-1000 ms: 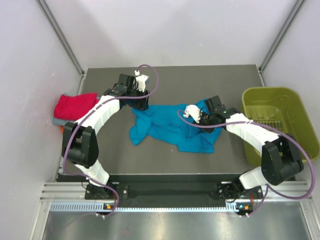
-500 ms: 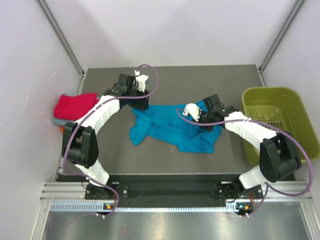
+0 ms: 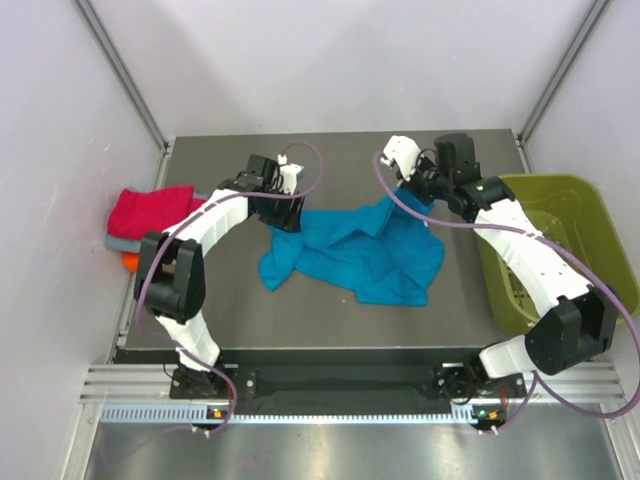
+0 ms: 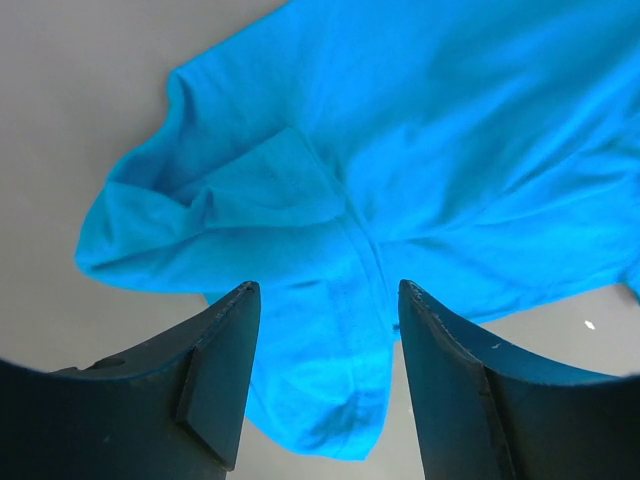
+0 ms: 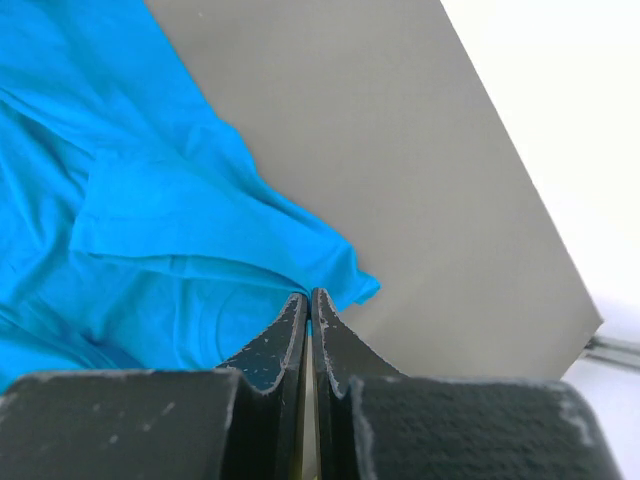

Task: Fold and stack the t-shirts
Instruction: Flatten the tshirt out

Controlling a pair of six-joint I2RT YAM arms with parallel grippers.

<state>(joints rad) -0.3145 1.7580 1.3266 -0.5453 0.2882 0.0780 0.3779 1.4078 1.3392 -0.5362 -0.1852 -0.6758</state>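
Across the middle of the tabletop (image 3: 230, 310) lies the teal t-shirt (image 3: 350, 250), crumpled. The right gripper (image 5: 308, 297) is pressed together on its far hem (a thin bite). The left gripper (image 4: 322, 300) hangs spread over the opposite end. Step judged: spreading flat. Next, the left gripper must pinch cloth, then both draw apart.

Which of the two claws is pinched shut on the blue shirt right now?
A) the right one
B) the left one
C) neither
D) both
A: the right gripper has its fingers pressed together on an edge of the blue t-shirt, while the left gripper stands open over the cloth.
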